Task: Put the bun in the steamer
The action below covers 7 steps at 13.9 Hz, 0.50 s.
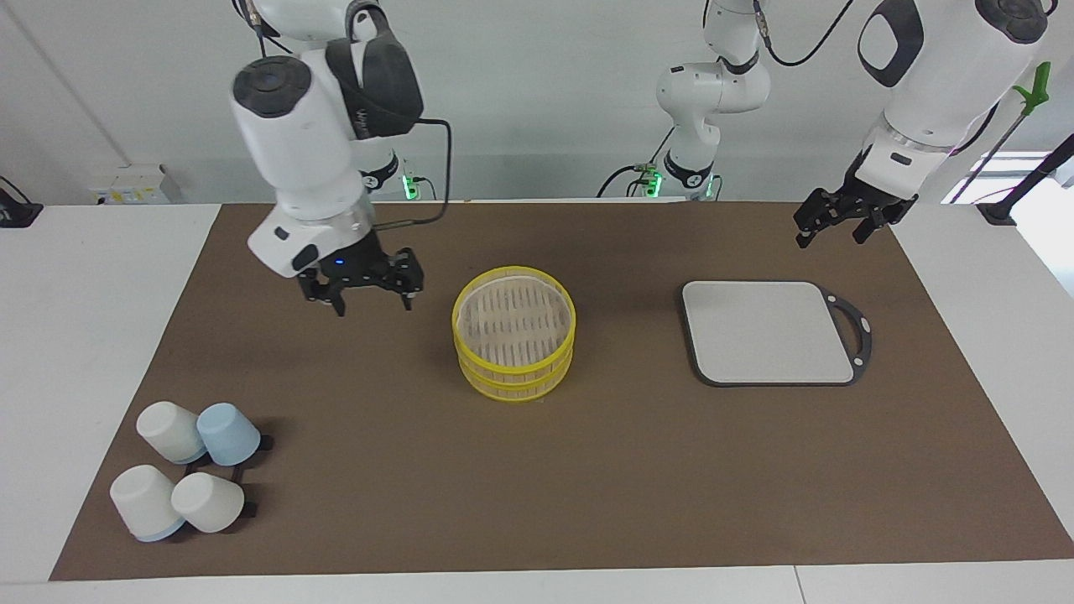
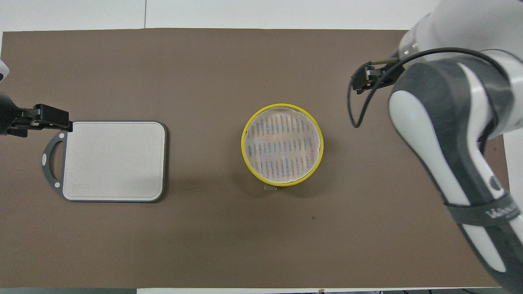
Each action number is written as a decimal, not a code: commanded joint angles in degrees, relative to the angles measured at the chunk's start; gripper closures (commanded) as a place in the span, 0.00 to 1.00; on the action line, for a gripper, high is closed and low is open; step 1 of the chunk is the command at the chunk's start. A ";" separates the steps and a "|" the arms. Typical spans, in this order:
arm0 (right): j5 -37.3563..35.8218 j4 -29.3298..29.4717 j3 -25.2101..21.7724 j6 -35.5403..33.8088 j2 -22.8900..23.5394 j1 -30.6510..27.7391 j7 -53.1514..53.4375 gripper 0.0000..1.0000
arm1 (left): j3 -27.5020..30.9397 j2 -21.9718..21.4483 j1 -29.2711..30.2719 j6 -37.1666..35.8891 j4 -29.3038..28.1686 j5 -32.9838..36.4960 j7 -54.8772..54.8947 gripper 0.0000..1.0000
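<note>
The steamer stands at the middle of the brown mat on the tabletop: a round yellow-rimmed basket of two shallow tiers stacked one on the other, with a pale slatted bottom showing in the upper tier. Its inside looks bare from both views. A pale patch at the rim nearest the far edge in the overhead view may be the bun, but it cannot be told from the slats.

There is one steamer, one grey square cutting board with a black looped handle toward the left arm's end, and four upturned cups, three white and one light blue, clustered toward the right arm's end, farther from the robots than the steamer.

The right claw hangs in the air over bare mat beside the steamer, toward the right arm's end, its fingers spread wide with nothing between them and touching nothing. The left claw waits in the air above the mat's side edge, close to the board's handle, its fingers also apart and holding nothing.
</note>
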 commanded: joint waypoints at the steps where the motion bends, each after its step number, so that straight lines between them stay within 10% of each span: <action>1: -0.18 -2.31 1.14 -2.84 -3.17 -6.83 -7.67 0.00 | 0.67 -1.05 -0.86 0.47 -0.91 0.84 1.63 0.00; 7: 0.00 -17.31 1.05 -0.07 -14.41 -13.00 -9.72 0.00 | 0.67 -0.88 -0.86 0.29 -0.56 0.84 2.87 0.00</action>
